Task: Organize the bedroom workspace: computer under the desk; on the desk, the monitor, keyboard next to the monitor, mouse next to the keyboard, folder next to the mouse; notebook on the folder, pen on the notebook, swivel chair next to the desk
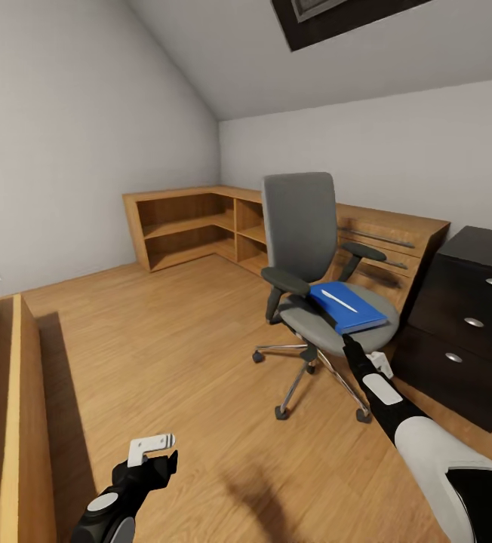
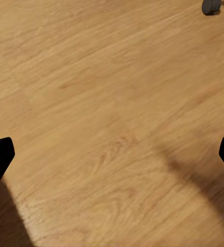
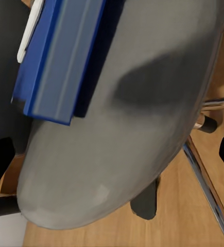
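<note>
The swivel chair [image 1: 306, 249] stands mid-room on the wood floor. On its grey seat [image 3: 142, 134] lies the blue folder [image 1: 348, 305] [image 3: 55, 56], with the white pen [image 1: 339, 301] [image 3: 28, 32] on top. A dark flat edge shows under the folder; I cannot tell whether it is the notebook. My right gripper [image 1: 349, 343] [image 3: 112, 159] hovers open at the seat's front edge, short of the folder. My left gripper [image 1: 158, 449] [image 2: 112, 157] hangs open over bare floor. The desk's black drawers [image 1: 465, 324] stand right of the chair. Computer, monitor, keyboard and mouse are out of view.
A light wooden chest [image 1: 397, 234] stands behind the chair, and low open wooden shelving [image 1: 193, 226] fills the far corner. A wooden bed frame edge [image 1: 19, 422] runs along the left. One chair castor [image 2: 210, 5] lies near the left gripper.
</note>
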Controlling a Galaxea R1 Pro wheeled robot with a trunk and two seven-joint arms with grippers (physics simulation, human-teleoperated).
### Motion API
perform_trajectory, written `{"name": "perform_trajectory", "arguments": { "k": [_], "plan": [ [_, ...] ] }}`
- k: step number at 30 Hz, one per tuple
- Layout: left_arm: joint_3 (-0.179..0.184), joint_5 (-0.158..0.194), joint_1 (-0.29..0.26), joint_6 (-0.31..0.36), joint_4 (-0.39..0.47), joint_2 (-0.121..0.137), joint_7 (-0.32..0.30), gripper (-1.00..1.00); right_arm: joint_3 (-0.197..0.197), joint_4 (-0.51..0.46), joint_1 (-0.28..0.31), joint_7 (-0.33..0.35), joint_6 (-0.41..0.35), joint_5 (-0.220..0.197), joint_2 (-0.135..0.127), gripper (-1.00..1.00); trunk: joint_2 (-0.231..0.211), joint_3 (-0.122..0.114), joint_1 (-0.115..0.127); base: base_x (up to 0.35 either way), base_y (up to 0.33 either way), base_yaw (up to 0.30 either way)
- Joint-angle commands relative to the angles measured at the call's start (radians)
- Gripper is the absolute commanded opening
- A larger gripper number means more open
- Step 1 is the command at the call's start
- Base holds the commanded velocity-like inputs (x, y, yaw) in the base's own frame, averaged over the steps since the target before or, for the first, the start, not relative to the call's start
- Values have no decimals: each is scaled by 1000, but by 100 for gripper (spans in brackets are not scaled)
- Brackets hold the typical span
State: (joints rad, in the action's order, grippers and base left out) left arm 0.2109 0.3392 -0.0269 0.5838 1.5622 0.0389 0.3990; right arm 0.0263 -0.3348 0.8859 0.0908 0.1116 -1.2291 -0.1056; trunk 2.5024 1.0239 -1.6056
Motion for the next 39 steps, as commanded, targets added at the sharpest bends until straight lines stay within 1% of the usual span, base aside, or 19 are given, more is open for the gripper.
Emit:
{"name": "perform_trajectory", "arguments": {
  "k": [1,5,18,20,22,26,39],
  "plan": [
    [2,11,-1,2,1,1,10,100,3,2,0,6,3,-10,0,100,0,1,0,0,-225,0],
    [2,11,-1,2,1,2,11,100,4,2,-1,7,3,-9,1,100,0,1,0,0,-151,0],
    [1,11,-1,2,1,2,11,100,5,2,-1,5,0,-11,2,100,0,1,0,0,-12,0],
    [1,11,-1,2,1,2,11,100,5,1,-1,5,-1,-12,5,100,0,1,0,0,0,0],
    [1,11,-1,2,1,2,11,100,4,0,-1,4,-2,-13,14,100,0,1,0,0,0,0],
    [1,11,-1,2,1,2,11,100,3,-2,-1,4,-3,-13,18,100,0,1,0,0,0,0],
    [2,8,-1,2,1,1,10,100,2,2,-1,4,-3,-15,21,100,0,1,0,0,0,0]
  ]
}}
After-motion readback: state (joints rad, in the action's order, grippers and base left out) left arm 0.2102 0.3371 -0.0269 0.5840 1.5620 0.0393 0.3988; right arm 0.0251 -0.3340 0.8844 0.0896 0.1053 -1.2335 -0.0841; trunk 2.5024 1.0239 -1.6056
